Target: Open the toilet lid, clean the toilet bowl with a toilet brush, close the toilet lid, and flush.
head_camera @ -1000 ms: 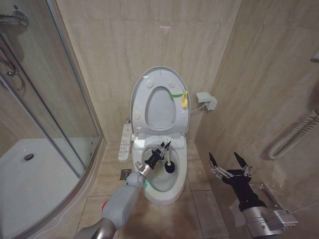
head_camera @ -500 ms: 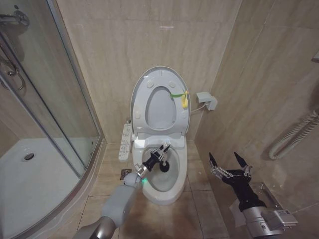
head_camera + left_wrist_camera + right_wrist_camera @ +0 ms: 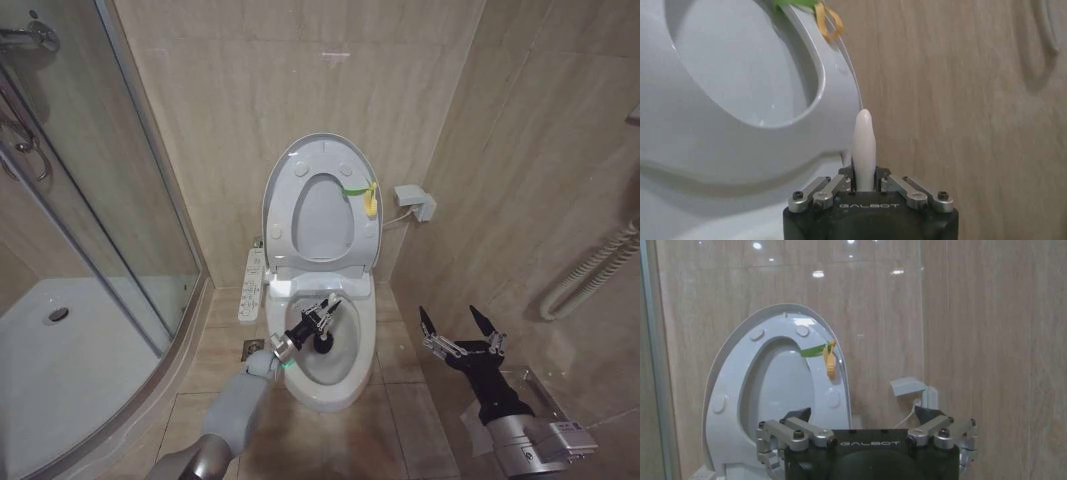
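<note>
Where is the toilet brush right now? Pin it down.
In the head view the toilet brush is inside the toilet bowl, gripped by the left gripper, below the raised toilet lid.

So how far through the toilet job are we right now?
Done: the toilet lid stands raised against the wall. In hand: the left end effector is shut on the toilet brush, its dark head down inside the toilet bowl, so scrubbing is under way. Left: closing the lid and flushing. The right end effector hangs open to the toilet's right, holding nothing.
</note>
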